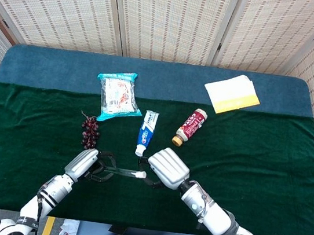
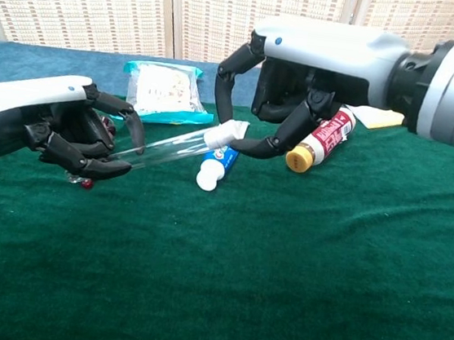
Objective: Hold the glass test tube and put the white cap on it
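My left hand (image 2: 47,127) grips the lower end of the clear glass test tube (image 2: 160,146), which slants up to the right above the green cloth. The white cap (image 2: 226,131) sits on the tube's upper end. My right hand (image 2: 311,77) arches over it from the right, and a finger and the thumb pinch the cap. From the head view, the left hand (image 1: 82,166), the tube (image 1: 119,172), the cap (image 1: 142,174) and the right hand (image 1: 167,167) line up near the table's front edge.
A toothpaste tube (image 1: 146,132) and a small red bottle (image 1: 189,126) lie just behind the hands. Dark grapes (image 1: 90,132) and a snack packet (image 1: 116,94) lie at the left. A yellow and white pad (image 1: 232,93) is at the back right.
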